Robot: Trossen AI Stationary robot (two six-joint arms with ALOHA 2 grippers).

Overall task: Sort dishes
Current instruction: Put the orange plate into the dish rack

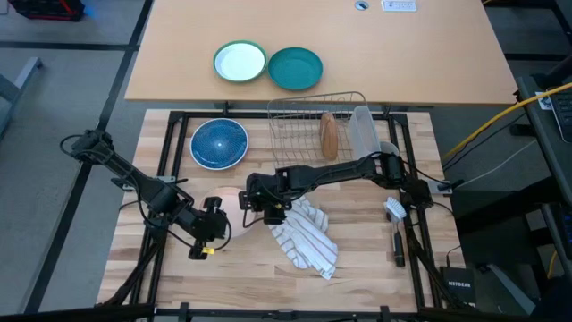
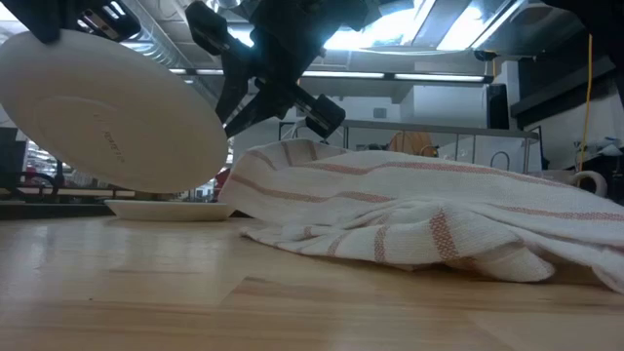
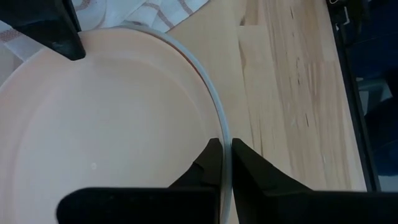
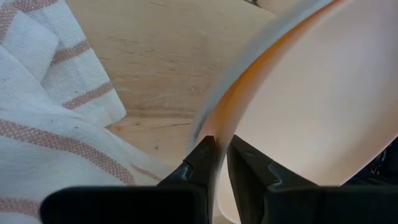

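Observation:
A pale plate (image 1: 232,207), peach on its inner face and white beneath, hangs tilted above the table between both grippers, clear of the wood in the low view (image 2: 107,107). My left gripper (image 1: 213,229) is shut on its near-left rim. My right gripper (image 1: 264,204) is part open around the opposite rim. The dark blue plate (image 1: 219,143) lies flat on the table behind. The tan-brown plate (image 1: 329,134) stands on edge in the wire rack (image 1: 308,105). My left gripper pinches the plate's rim (image 3: 225,146) between its two fingers, one on the inner face and one on the underside. It comes from the table's near-left side. The plate is lifted clear and tilted. My right gripper is about to pinch the rim (image 4: 211,127) on the plate's opposite side, one finger at each face, coming from the table's right. The plate hangs tilted between the two grippers, off the table.
A white towel with red-brown stripes (image 1: 304,237) lies crumpled just right of the plate. A dish brush (image 1: 394,228) lies near the right edge. A teal plate (image 1: 295,68) and a green-rimmed white plate (image 1: 239,62) sit on the far table.

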